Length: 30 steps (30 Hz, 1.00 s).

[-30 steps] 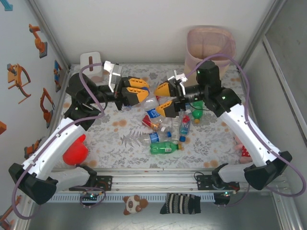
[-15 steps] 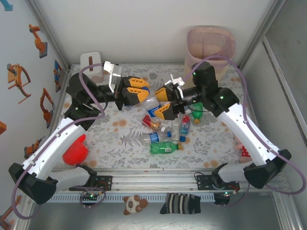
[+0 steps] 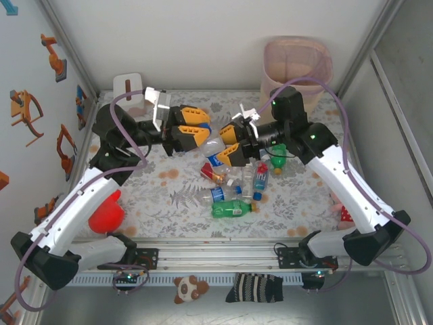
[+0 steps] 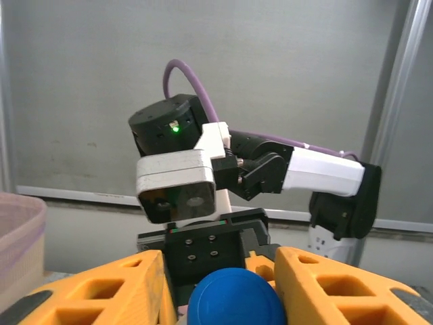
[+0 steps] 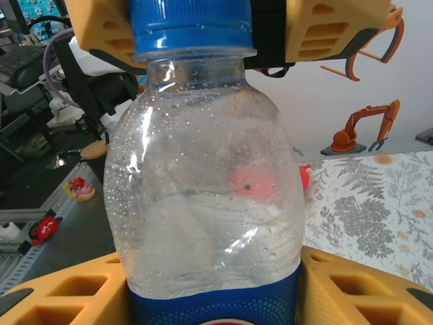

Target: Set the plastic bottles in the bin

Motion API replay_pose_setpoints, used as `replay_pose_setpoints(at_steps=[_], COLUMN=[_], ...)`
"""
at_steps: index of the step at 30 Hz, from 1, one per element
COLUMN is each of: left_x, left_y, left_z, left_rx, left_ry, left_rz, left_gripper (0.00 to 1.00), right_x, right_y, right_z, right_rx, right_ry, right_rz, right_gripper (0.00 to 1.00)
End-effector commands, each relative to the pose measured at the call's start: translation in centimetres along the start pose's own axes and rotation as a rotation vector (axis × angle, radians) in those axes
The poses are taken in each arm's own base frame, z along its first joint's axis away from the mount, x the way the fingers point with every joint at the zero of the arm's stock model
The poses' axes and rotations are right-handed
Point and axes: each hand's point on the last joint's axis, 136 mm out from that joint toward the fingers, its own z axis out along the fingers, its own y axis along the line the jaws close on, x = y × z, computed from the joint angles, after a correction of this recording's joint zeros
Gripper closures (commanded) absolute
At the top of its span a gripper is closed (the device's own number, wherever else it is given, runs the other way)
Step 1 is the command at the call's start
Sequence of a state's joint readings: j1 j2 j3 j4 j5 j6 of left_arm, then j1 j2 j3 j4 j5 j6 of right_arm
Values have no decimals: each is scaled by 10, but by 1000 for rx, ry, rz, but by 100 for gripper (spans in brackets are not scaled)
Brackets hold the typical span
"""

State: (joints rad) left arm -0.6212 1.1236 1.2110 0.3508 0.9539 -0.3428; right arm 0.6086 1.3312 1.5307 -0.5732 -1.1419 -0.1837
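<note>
A clear plastic bottle (image 3: pixel 214 145) with a blue cap (image 4: pixel 233 299) and blue label hangs above the table between both grippers. My right gripper (image 5: pixel 213 263) is shut on its labelled body (image 5: pixel 210 203), both yellow fingers pressed against it. My left gripper (image 4: pixel 218 263) stands slightly open around the cap, with a gap showing beside it. In the top view the left gripper (image 3: pixel 201 135) and right gripper (image 3: pixel 227 145) face each other tip to tip. Several more bottles (image 3: pixel 233 186) lie heaped on the cloth below, one of them green (image 3: pixel 232 208). The pale pink bin (image 3: pixel 298 64) stands at the back right.
A white tissue box (image 3: pixel 127 87) sits at the back left corner. A red round object (image 3: pixel 107 215) lies near the left arm's base, and a small red toy (image 3: pixel 344 213) lies under the right arm. Enclosure walls close in on all sides.
The right gripper's jaws have closed in onto the bottle's body. The left gripper's jaws have loosened from the cap. Both arms stayed almost in place.
</note>
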Motion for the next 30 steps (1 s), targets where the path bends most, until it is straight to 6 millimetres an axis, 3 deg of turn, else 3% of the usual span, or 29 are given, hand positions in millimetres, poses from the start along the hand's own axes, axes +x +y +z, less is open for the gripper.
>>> replay_pose_setpoints(at_steps=[1,9,13,23,30], left_x=[-7,-8,-6,3,11], left_y=[-2,18,28,37,46], left_z=[-8,-33,-49,-54,-51], left_rx=[-56,-308,-431,-476,-483], left_ry=[-23,-57,-77,-63,-49], left_rz=[70,136,160,130,101], left_gripper=[46,32,30,30,30], right_x=[-13,-23,-32,-62,-61], right_y=[7,-18,-48,-134,-196], right_z=[-4,-24,-48,-151,-238], right_rx=[33,244,429,943,1333], right_ry=[-10,-8,-26,-139,-131], right_rz=[-52,-62,-47,71,176], right_gripper=[49,50,50,50,52])
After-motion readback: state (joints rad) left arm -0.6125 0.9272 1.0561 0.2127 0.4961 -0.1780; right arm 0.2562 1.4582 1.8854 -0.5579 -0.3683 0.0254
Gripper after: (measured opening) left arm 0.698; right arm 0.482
